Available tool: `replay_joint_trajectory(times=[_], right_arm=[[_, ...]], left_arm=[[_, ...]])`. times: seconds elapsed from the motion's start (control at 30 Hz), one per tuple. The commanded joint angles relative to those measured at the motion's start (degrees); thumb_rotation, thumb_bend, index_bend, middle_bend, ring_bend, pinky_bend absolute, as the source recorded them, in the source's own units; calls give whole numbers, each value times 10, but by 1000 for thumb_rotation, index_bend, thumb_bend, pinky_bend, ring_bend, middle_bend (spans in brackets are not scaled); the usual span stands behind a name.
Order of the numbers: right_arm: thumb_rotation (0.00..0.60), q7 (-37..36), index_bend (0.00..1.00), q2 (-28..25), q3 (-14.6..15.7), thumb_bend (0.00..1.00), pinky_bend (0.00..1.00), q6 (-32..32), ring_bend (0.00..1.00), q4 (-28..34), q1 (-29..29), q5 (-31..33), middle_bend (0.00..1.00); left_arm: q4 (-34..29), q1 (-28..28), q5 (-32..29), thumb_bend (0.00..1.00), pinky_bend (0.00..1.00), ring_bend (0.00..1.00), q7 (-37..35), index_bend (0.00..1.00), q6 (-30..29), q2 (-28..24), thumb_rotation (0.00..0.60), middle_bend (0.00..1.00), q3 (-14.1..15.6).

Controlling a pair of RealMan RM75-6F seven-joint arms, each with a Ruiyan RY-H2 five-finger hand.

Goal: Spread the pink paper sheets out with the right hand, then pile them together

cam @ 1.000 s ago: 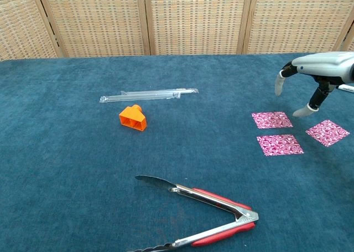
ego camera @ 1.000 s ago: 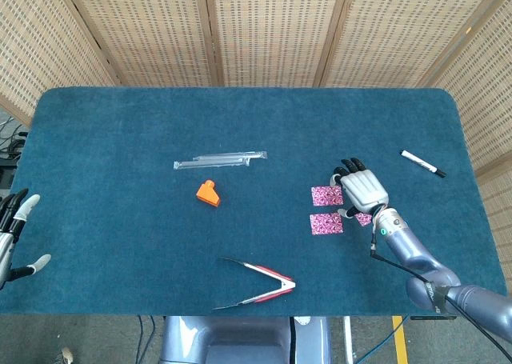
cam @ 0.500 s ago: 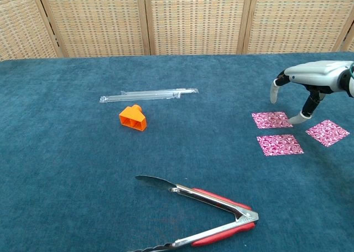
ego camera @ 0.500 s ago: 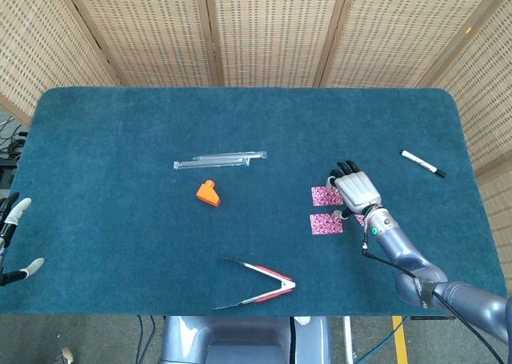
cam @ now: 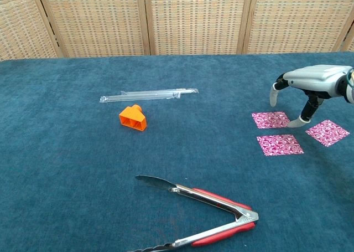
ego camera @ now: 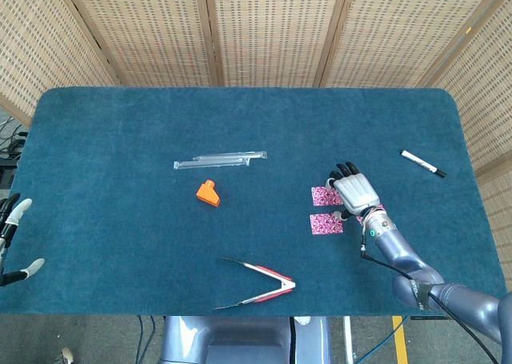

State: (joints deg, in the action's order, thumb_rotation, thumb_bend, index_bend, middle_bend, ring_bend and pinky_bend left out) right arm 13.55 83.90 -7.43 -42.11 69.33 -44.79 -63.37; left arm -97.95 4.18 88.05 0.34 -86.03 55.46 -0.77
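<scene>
Three pink patterned paper sheets lie apart on the blue cloth at the right. One sheet [cam: 271, 119] is farthest back, a second sheet [cam: 279, 144] lies in front of it, and a third sheet [cam: 327, 132] is off to the right. My right hand [cam: 310, 81] hovers over them with its fingers spread and pointing down, holding nothing; a fingertip [cam: 296, 122] comes down beside the far sheet's right edge. From the head camera the right hand [ego camera: 355, 191] covers the third sheet. My left hand [ego camera: 11, 240] sits open at the table's left edge.
Red-handled metal tongs [cam: 204, 216] lie near the front edge. An orange plastic piece [cam: 133, 118] and a clear plastic strip [cam: 148, 94] sit left of centre. A black and white marker [ego camera: 422, 163] lies at the far right of the blue table [ego camera: 120, 124].
My right hand has drifted left and lowered over the sheets. My left hand has slid slightly outward at the table edge. The three sheets have not moved.
</scene>
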Motion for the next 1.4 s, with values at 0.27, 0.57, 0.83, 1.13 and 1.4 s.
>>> replay_joint_trajectory(times=[0.27,0.57,0.83,1.13,1.4], right_arm=[[600,-7,336,41,-13,260,0,16,0,-69,-13,21,210],[600,-1,342,67,-17,260,0,28,0,-111,-21,33,210],[600,10,343,82,-15,260,0,33,0,-133,-22,41,210],[600,13,343,87,-13,260,0,34,0,-141,-20,39,210],[600,12,343,90,-12,260,0,34,0,-140,-16,37,210]], left_arm=[[1,-2,-4,17,0,0,1,0,0,0,600,0,-1],[7,-4,-9,16,0,0,-4,0,1,1,600,0,-1],[12,-4,-11,16,0,0,-9,0,5,3,600,0,0],[13,-2,-10,16,0,0,-8,0,7,5,600,0,-1],[13,-3,-9,16,0,0,-7,0,7,5,600,0,-1]])
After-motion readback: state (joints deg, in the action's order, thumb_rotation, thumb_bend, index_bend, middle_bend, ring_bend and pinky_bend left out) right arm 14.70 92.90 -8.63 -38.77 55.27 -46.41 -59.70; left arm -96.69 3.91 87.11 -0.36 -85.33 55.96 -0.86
